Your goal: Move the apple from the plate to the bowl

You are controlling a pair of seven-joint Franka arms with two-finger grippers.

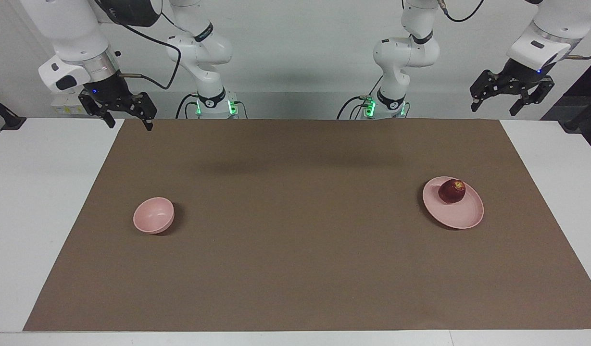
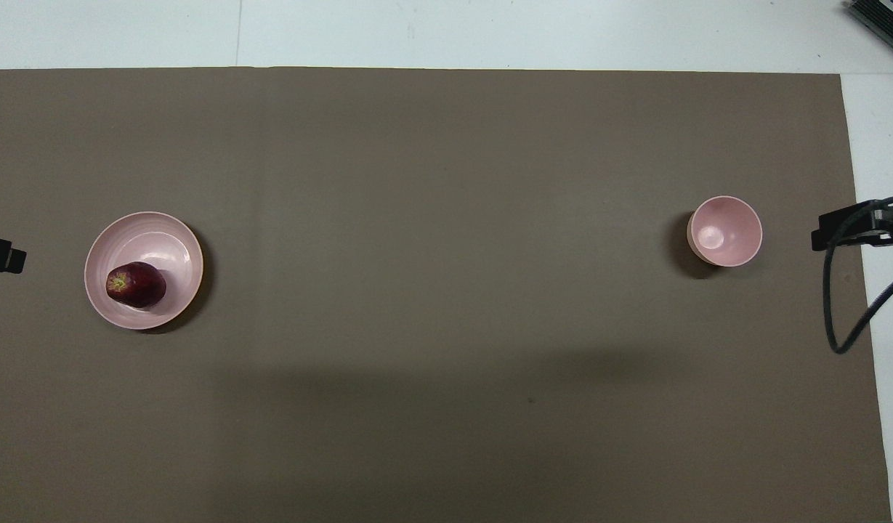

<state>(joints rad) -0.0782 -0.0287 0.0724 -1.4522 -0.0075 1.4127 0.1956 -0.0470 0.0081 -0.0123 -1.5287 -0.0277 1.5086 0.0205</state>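
The dark red apple (image 1: 451, 191) lies on the pale pink plate (image 1: 461, 214), toward the left arm's end of the table; both also show in the overhead view, the apple (image 2: 135, 284) on the plate (image 2: 166, 243). The small pink bowl (image 1: 153, 215) stands empty toward the right arm's end and shows in the overhead view too (image 2: 725, 230). My left gripper (image 1: 495, 108) hangs open and empty, raised over the table's edge at its own end. My right gripper (image 1: 131, 124) hangs open and empty, raised over the mat's edge at its end. Both arms wait.
A brown mat (image 1: 295, 240) covers most of the white table (image 1: 45, 202). A black cable (image 2: 846, 305) loops by the right gripper in the overhead view.
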